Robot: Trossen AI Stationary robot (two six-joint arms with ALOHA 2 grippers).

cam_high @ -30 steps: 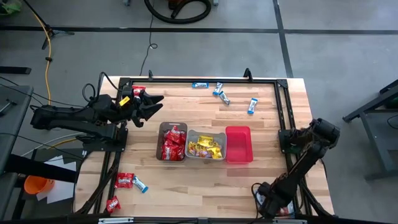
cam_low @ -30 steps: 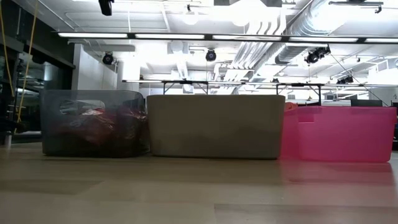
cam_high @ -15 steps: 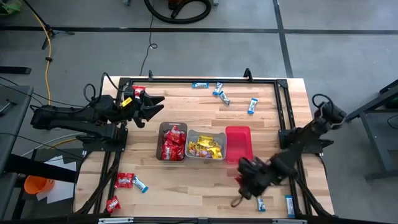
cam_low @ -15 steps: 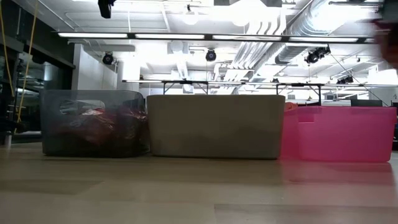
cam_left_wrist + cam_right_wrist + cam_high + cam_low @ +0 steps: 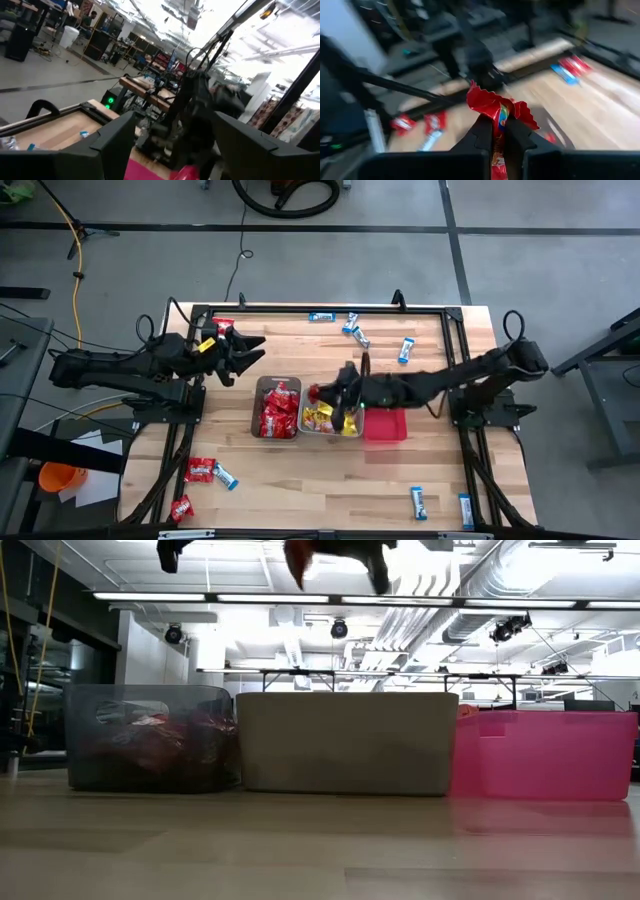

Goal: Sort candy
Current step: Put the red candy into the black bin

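My right gripper (image 5: 320, 392) reaches from the table's right, above the bins, shut on a red candy packet (image 5: 496, 106). It hangs over the left half of the grey bin of yellow packets, next to the brown bin (image 5: 258, 420) of red packets. The pink bin (image 5: 385, 425) stands to their right. In the low view the gripper and red packet (image 5: 298, 560) show high above the bins. My left gripper (image 5: 246, 350) waits open at the table's far left, with nothing between its fingers (image 5: 117, 137). My right gripper pinches the red packet between its two fingers (image 5: 481, 136), a little below its crimped end (image 5: 490, 102), which sticks out past the fingertips. The fingers come about level from the table's right. The packet is lifted clear, above the bins.
Blue-and-white bars lie near the far edge (image 5: 322, 316), (image 5: 357, 332), (image 5: 406, 350) and at the near right (image 5: 418, 502), (image 5: 466, 510). Red packets (image 5: 200, 470), (image 5: 182, 506) and a blue bar (image 5: 226, 476) lie at the near left. Bare wood lies in front of the bins.
My right gripper has swung up from the table's near right corner, toward the far edge and the left, to a spot above the bins. Its wrist has turned from pointing down to about level. The two blue bars at the near right now lie uncovered.
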